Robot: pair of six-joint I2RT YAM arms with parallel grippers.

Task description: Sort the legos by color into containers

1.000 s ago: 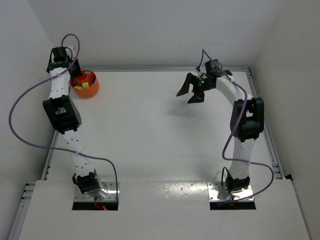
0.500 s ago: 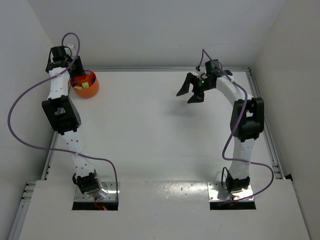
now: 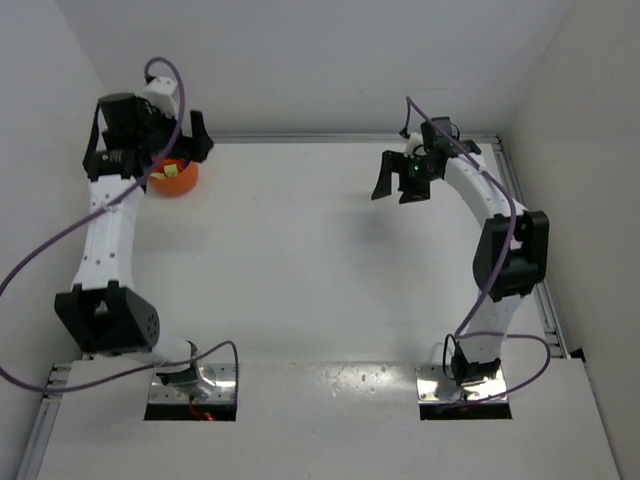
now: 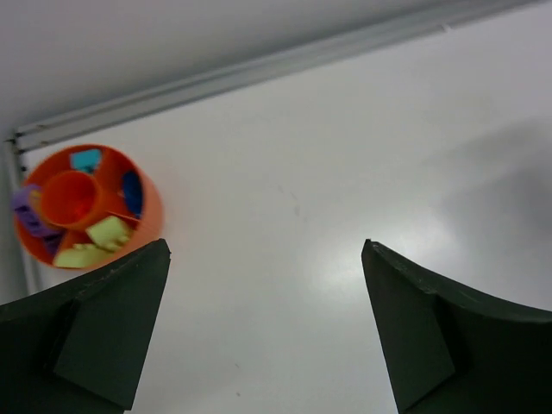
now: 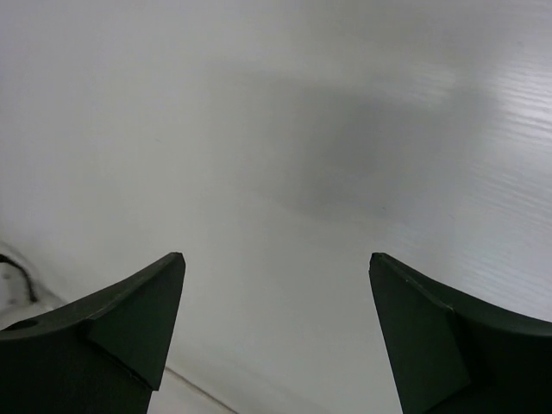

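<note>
- Two end effectors are in view, both spread wide with nothing between their fingers
- Left end effector point(image 3: 178, 152) hangs over the far-left corner of the table point(image 3: 300, 270); seen from above, it hides part of the orange bowl point(image 3: 178, 185)
- From the left wrist camera, the left end effector point(image 4: 263, 250) is released: its dark fingers point(image 4: 95, 328) sit at the lower corners of the frame with only bare table point(image 4: 302, 172) between them
- In that view the orange bowl point(image 4: 153, 220) stands upright on the table near the far rail point(image 4: 259, 65), at the left side of the frame just beyond the left finger's tip
- Inside the bowl a raised orange cup point(image 4: 69, 197) fills the middle, and the legos lie in the ring around it
- Several legos can be told apart there: yellow-green bricks point(image 4: 108, 231), a blue brick point(image 4: 131, 191), a teal brick point(image 4: 86, 159) and a purple brick point(image 4: 26, 216) against the left wall
- From above, only a yellow-green brick point(image 3: 170, 172) shows clearly in the bowl
- Right end effector point(image 3: 398, 185) is held above the far-right part of the table, well apart from the bowl, fingers splayed and empty
- Its own camera shows the right end effector point(image 5: 276, 259) released over plain white table point(image 5: 259, 129), carrying nothing
- Purple cables point(image 3: 40, 250) loop alongside both arms
</note>
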